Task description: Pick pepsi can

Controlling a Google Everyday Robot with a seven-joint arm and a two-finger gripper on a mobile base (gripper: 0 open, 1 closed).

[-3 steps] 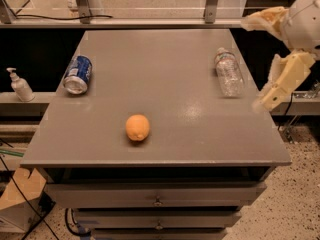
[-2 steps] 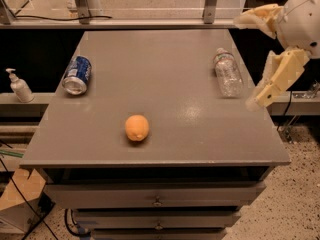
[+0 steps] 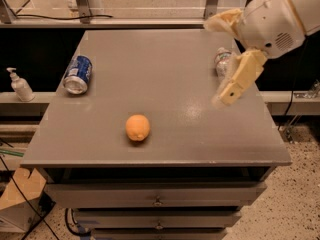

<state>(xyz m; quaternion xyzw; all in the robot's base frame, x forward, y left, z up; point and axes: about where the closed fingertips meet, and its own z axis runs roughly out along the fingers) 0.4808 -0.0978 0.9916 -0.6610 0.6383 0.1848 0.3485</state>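
Grey and broad, the counter (image 3: 200,134) is carrying three things above a stack of drawers (image 3: 157,201), and none of them is being held. The pepsi can (image 3: 77,74) is lying on its side near the counter's edge, well apart from the jaws and on the opposite side of the surface from them, with one silver end facing the camera. Nothing is touching it. Between the can and the jaws, though nearer the front edge than either, an orange fruit (image 3: 137,127) is sitting alone. A clear water bottle (image 3: 222,60) is lying just behind the jaws, partly hidden by the lower one. The gripper (image 3: 215,63) is hanging above the side of the counter opposite the can, its jaws spread wide and grasping nothing. Off the counter, beyond the can and farthest from the jaws, a small pump bottle (image 3: 19,84) is standing on a ledge.

Judging from this, the task is sitting at its very start. The approach is not yet made, so the whole reach across the counter is remaining, and after it the closing on the can and the lift.
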